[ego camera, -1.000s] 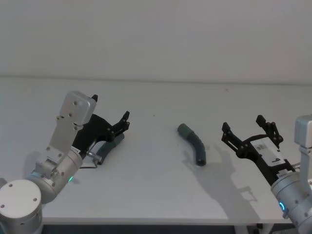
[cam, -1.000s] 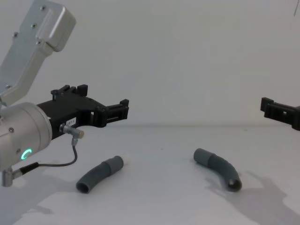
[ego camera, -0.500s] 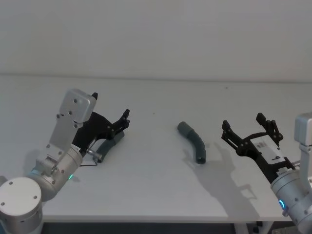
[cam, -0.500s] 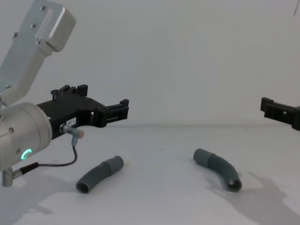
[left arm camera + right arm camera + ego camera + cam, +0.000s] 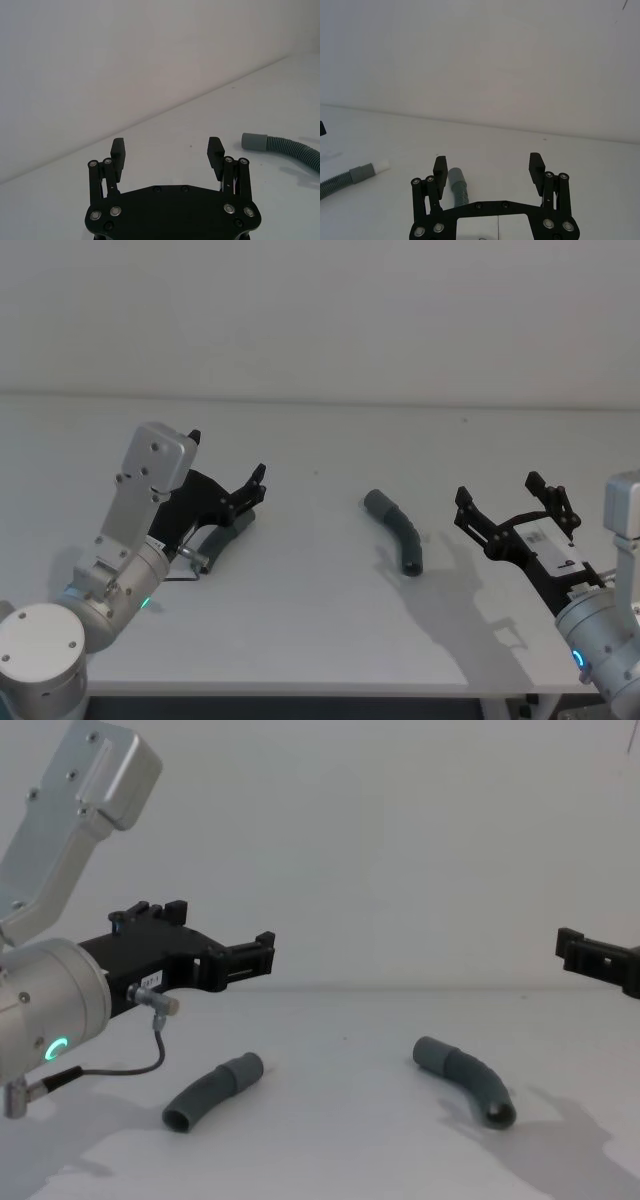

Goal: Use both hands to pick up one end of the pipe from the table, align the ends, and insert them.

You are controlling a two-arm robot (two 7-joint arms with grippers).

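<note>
none of the task is done, as we judge it: gripping, lifting, aligning and inserting all remain. the table (image 5: 330, 440) carries both pipe pieces, well apart from each other. our left gripper (image 5: 226, 456) hovers over the table's left side, fingers spread with nothing between them. our right gripper (image 5: 498, 492) hangs at the right, likewise spread and empty. the left pipe piece (image 5: 213, 1092) lies flat under the left gripper, untouched. the right pipe piece (image 5: 397, 530) lies near the middle, left of the right gripper and apart from it. the white tip (image 5: 382, 164) sits on the left piece; the collar (image 5: 255, 141) is the right piece's far end.
</note>
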